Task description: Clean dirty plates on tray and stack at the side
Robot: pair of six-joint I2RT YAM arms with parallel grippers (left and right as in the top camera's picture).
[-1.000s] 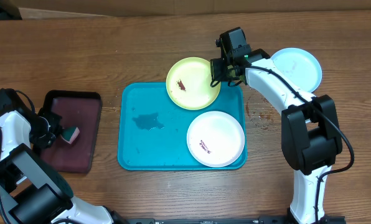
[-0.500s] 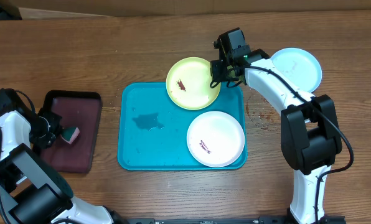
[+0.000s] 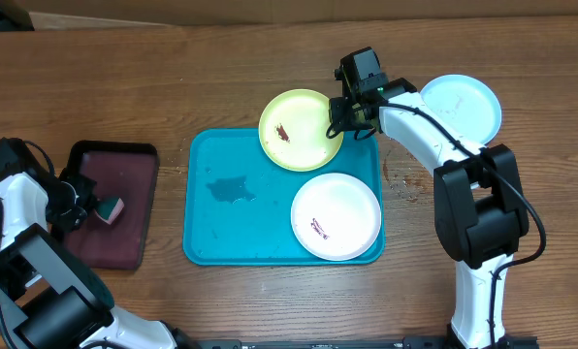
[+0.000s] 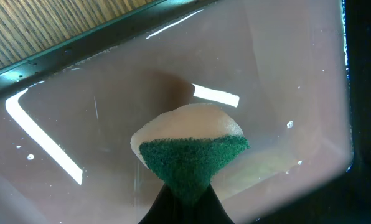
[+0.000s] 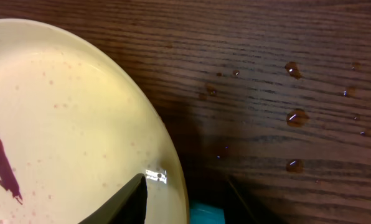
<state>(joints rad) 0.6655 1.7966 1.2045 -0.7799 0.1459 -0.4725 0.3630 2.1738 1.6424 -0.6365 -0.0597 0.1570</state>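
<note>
The yellow-green plate [image 3: 301,129] with a dark-red smear lies over the far rim of the cyan tray [image 3: 231,237]; it also shows in the right wrist view [image 5: 67,124]. The white plate [image 3: 336,215], also smeared, lies in the tray's near right corner. The pale blue plate [image 3: 461,105] lies on the table at the right. My right gripper [image 3: 340,121] [image 5: 185,186] is open and straddles the yellow-green plate's right rim, one finger on the inside. My left gripper [image 3: 83,206] [image 4: 184,202] is shut on a green-and-white sponge [image 4: 192,149] over the maroon tray [image 3: 124,174].
The black-rimmed maroon tray [image 4: 79,112] stands at the far left and looks wet. A wet patch [image 3: 229,187] lies on the cyan tray. Water drops [image 5: 295,116] dot the wooden table beside the yellow-green plate.
The right gripper has shifted very slightly at the yellow-green plate's rim. The plates, the sponge and the left arm have not moved.
</note>
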